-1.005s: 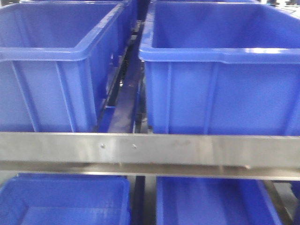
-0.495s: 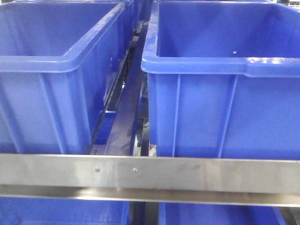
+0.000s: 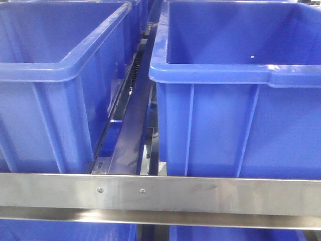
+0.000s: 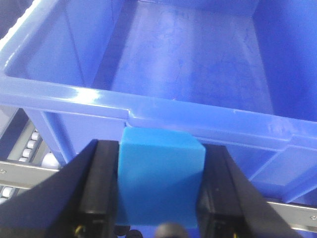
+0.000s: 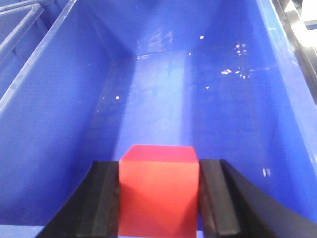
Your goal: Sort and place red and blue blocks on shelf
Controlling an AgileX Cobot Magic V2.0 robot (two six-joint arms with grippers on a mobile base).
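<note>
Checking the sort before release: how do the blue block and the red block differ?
Colour: the blue block is light blue, the red block bright red.
Place: the blue block sits before a blue bin, in front of its near rim and outside the opening; the red block shows against the other bin, its floor and inner walls.
Shared: plain cubes, clamped squarely, blue in the left pincer, red in the right pincer.
</note>
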